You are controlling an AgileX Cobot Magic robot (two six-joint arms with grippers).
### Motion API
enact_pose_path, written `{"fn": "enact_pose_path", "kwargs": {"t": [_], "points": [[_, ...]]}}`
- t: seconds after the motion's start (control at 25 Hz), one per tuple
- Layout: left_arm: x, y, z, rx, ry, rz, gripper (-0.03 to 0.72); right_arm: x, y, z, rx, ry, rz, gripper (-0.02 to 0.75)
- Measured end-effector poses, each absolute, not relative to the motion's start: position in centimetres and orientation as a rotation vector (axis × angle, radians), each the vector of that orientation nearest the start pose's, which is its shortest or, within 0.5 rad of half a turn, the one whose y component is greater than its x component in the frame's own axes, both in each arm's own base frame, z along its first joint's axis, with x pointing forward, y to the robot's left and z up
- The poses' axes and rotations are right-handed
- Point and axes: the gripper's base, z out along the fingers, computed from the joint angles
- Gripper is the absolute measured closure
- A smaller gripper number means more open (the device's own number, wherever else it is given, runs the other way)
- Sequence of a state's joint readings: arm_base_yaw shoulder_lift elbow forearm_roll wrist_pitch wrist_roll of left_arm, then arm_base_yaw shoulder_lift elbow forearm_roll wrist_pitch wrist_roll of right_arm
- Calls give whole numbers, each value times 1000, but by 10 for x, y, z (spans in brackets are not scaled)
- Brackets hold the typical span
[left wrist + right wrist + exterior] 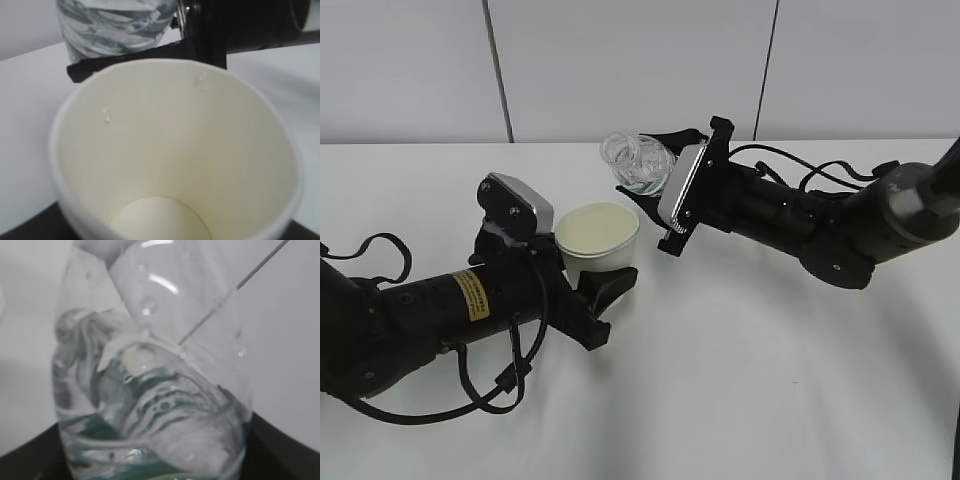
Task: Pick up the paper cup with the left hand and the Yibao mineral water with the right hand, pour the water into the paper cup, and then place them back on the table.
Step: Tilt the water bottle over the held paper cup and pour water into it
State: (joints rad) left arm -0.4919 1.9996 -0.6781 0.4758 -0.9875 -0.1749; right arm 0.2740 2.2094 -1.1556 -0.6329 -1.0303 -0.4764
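My left gripper (pixel 596 258) is shut on the paper cup (pixel 598 236), cream-white and open-topped, with one black finger (pixel 613 283) showing at its front. In the left wrist view the cup (pixel 175 150) fills the frame, with a few droplets on its inner wall. My right gripper (pixel 662 160) is shut on the Yibao mineral water (pixel 638 162), a clear capless bottle tilted with its neck pointing left, just behind and above the cup. I see no stream of water. The bottle also shows in the left wrist view (pixel 115 25) and fills the right wrist view (pixel 150 390), with water inside.
The white table (pixel 750 380) stretches under both arms. A grey panelled wall (pixel 640 60) stands behind it. Black cables (pixel 495 385) loop from the left arm onto the table, and more cables (pixel 825 175) run over the right arm.
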Motion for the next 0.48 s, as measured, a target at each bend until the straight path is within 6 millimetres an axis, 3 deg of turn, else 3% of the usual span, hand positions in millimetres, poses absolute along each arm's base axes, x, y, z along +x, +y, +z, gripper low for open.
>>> {"fn": "enact_pose_path", "kwargs": {"t": [0.48], "points": [[281,-189,109,797,1721,-629,286,410,163,133,-1270,931,-208,250]]}}
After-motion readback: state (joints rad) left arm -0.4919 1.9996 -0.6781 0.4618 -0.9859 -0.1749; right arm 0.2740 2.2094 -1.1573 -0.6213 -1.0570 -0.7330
